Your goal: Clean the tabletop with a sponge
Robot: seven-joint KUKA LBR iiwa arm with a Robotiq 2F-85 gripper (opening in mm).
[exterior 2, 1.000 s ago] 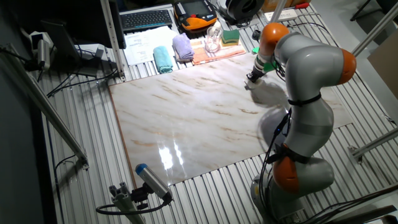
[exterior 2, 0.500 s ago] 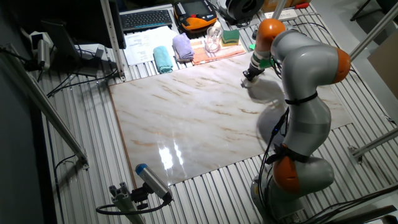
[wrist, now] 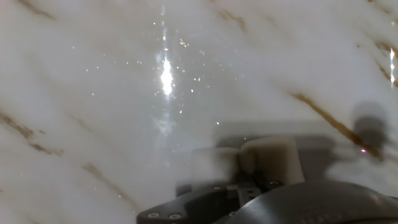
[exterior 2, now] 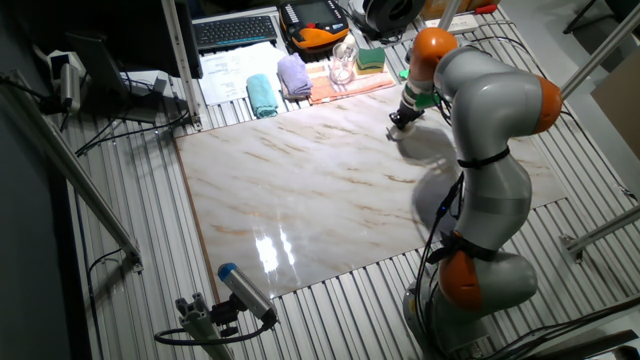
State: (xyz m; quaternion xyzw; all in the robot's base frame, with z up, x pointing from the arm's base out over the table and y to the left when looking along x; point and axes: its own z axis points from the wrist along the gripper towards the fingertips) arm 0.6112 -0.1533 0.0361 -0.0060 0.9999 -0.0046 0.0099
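The tabletop (exterior 2: 320, 190) is a glossy white marble-look slab with brown veins, and it fills the hand view (wrist: 124, 93). My gripper (exterior 2: 398, 124) is down at the slab's back right part, pointing at the surface. In the hand view a cream-beige sponge (wrist: 270, 158) sits just beyond the gripper (wrist: 245, 180), pressed on the marble, with the gripper shut on it. The fingers themselves are mostly hidden by the hand's dark body. In the fixed view the sponge is small but can be made out under the hand.
Behind the slab lie a teal cloth (exterior 2: 262, 95), a lilac cloth (exterior 2: 293, 74), an orange mat (exterior 2: 350, 87) with a glass (exterior 2: 343, 65), and a green-and-yellow sponge (exterior 2: 371, 59). Ribbed grey metal (exterior 2: 130, 250) surrounds the slab. A blue-tipped tool (exterior 2: 243, 290) lies at the front left.
The gripper with the sponge slid a little to the left and toward the back of the slab, then nearly stopped over the last half second.
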